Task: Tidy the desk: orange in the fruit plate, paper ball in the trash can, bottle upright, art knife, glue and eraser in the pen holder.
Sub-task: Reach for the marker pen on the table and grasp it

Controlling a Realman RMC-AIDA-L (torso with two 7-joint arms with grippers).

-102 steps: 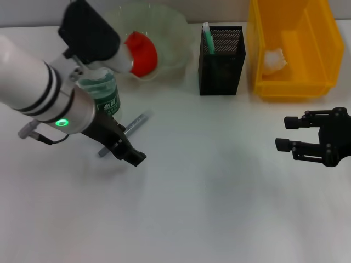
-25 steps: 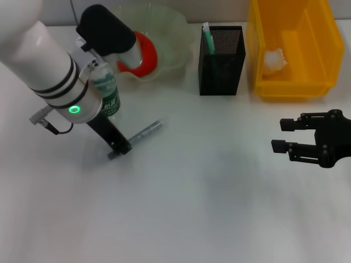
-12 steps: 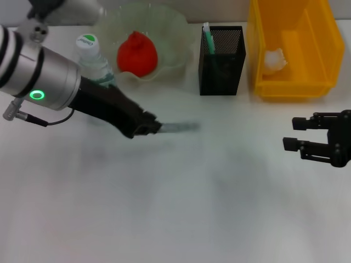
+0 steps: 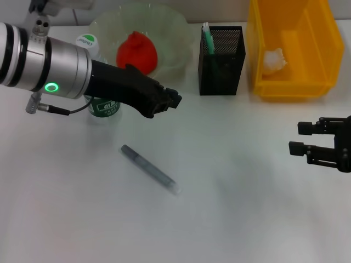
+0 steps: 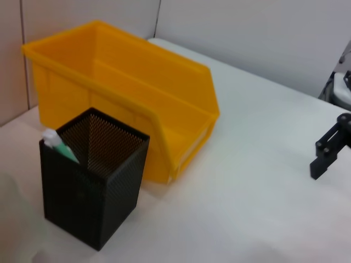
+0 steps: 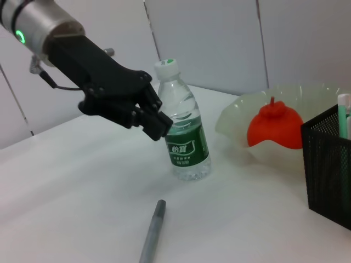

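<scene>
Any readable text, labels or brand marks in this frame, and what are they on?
Water bottle, green label: white characters, too blurred to read.
Bottle cap: faint print, unreadable.
Pen holder, yellow bin, grey pen-like tool: no text visible.

The head camera is looking down over the desk; both wrist cameras are looking low across it, sharing the black holder (image 5: 94, 183).
</scene>
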